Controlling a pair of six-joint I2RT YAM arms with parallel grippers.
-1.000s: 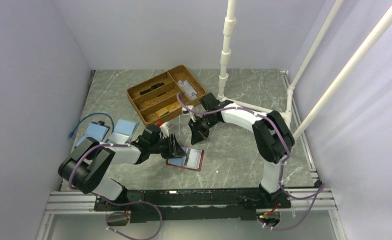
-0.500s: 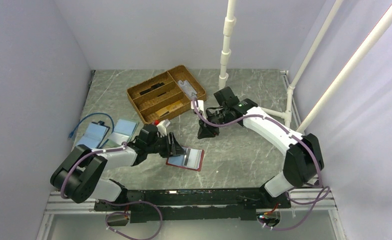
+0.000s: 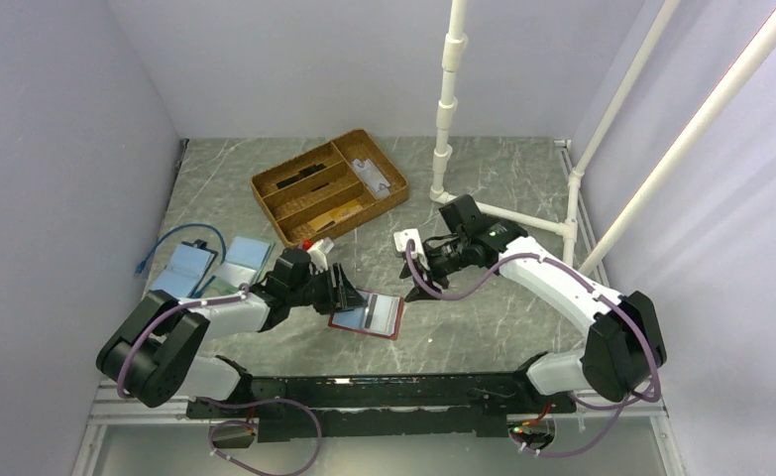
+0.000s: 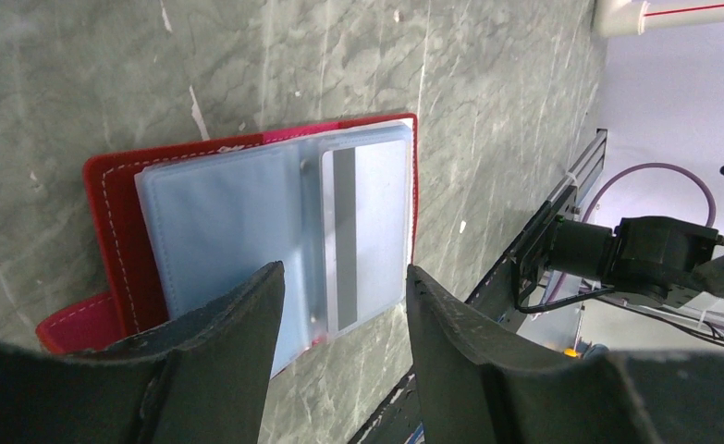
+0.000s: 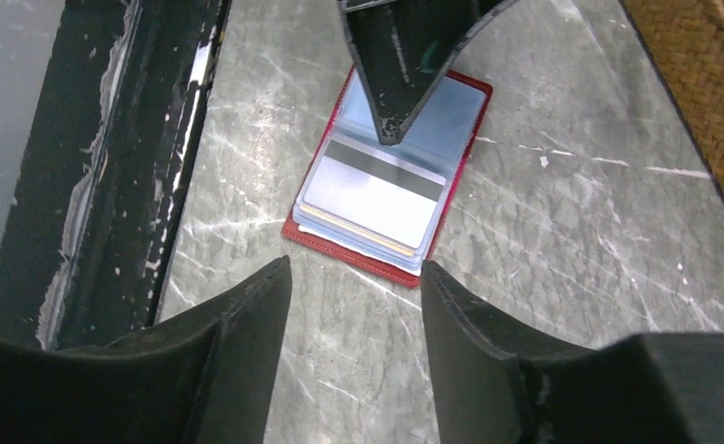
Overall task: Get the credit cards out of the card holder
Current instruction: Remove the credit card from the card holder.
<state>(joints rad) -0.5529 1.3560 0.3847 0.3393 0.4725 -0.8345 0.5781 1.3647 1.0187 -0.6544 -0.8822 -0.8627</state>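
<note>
Card holder [image 3: 366,314] is lying open on the worktop [image 3: 463,327] under the left gripper [image 4: 344,273], which is hovering spread over its clear pockets [image 4: 228,231], while the right gripper [image 5: 355,268] is hanging released and empty, so extraction looks underway and next needs pinching the silver-grey card [image 5: 372,190] by its edge.
</note>
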